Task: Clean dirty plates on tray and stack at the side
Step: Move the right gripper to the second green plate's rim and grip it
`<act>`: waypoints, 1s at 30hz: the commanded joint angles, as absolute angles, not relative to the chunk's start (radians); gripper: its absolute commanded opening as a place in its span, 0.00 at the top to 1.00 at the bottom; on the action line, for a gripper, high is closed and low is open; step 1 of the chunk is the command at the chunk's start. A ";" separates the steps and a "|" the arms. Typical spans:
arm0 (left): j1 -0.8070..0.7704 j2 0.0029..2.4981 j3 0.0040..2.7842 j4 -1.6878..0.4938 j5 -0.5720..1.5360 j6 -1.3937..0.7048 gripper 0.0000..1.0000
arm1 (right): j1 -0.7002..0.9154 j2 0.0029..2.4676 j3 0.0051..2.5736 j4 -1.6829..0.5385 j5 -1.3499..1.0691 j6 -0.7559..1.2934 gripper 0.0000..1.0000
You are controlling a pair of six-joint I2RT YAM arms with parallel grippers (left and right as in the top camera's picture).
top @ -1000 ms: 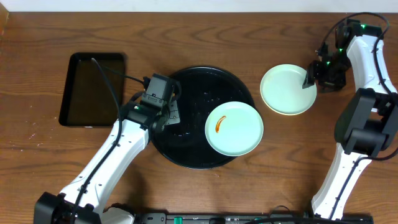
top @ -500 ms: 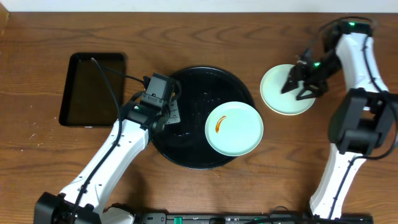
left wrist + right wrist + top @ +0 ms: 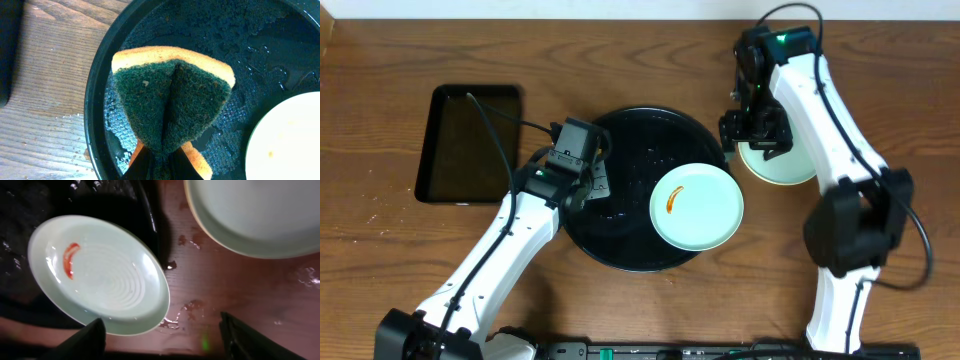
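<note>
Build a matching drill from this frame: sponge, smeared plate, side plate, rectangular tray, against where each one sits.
Things:
1. sponge
2. smeared plate
3. side plate
4. rectangular tray

Places:
A. on the wood table, right of the round tray
B. pinched in the left end effector, over the round tray
C. at the far left of the table
D. on the round tray, at its right side

Pairs: 1-B, 2-D, 3-A, 4-C

plate [image 3: 696, 207] on tray [image 3: 620, 240], plate at right
</note>
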State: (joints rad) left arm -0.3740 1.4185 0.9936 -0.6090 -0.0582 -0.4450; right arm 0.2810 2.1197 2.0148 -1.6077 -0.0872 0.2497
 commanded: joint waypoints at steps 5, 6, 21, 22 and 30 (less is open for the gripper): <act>-0.370 1.424 0.986 -0.609 -0.062 -0.451 0.92 | 0.412 2.046 1.984 -1.624 0.164 0.512 0.01; -0.370 1.424 0.986 -0.611 -0.062 -0.450 0.92 | 0.432 2.046 1.957 -1.621 0.237 0.586 0.01; -0.370 1.424 0.986 -0.609 -0.063 -0.450 0.92 | 0.482 2.046 1.635 -1.439 0.043 0.675 0.01; -0.370 1.424 0.986 -0.609 -0.063 -0.450 0.92 | 0.482 2.046 1.621 -1.428 0.033 0.672 0.01; -0.370 1.424 0.986 -0.605 -0.063 -0.450 0.91 | 0.482 2.046 1.544 -1.393 0.001 0.672 0.07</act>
